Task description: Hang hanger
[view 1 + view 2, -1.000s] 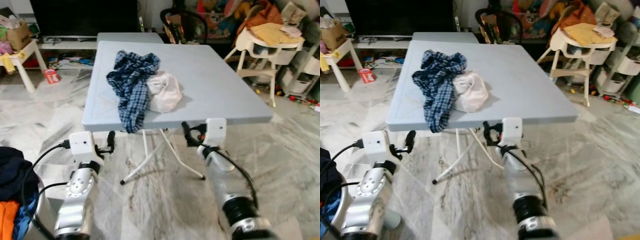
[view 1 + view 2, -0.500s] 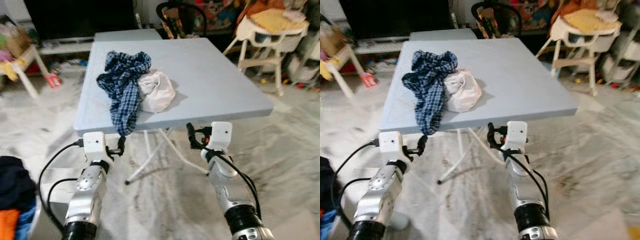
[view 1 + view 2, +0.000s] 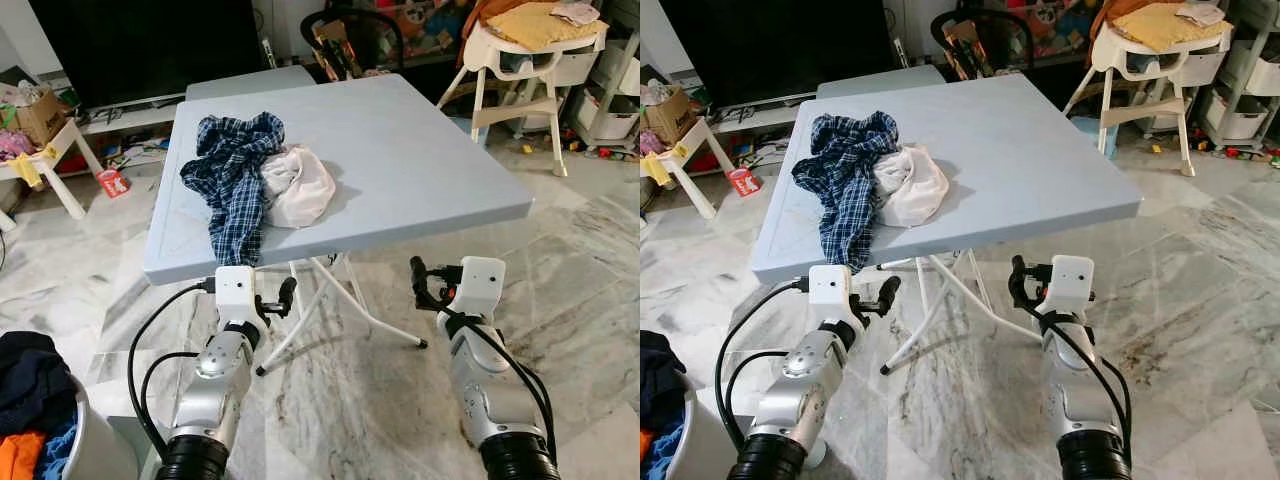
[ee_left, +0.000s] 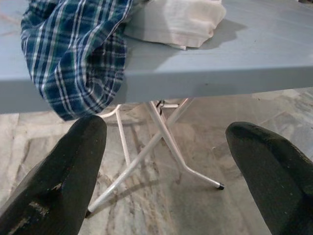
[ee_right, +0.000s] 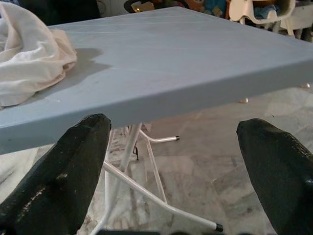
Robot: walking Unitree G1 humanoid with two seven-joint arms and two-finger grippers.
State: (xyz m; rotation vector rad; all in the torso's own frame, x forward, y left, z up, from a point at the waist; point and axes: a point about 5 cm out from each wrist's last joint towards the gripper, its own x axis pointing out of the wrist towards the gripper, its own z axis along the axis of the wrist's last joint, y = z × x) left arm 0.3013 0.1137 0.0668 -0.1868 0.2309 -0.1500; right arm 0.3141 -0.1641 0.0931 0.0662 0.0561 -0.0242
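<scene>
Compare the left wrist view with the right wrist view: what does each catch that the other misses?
Left wrist view alone: the blue-and-white checked shirt draped over the table's near edge, hanging just beyond the open left gripper.

Right wrist view alone: the bare right stretch of the tabletop, and a white high chair behind it, past the open right gripper.

Both: the crumpled white cloth, the grey-blue folding table, its white metal legs and the marble floor.

We see a grey folding table [image 3: 420,160] — a plaid shirt [image 3: 232,180] touching a cream cloth [image 3: 300,185] — and a white high chair [image 3: 520,55] behind.
</scene>
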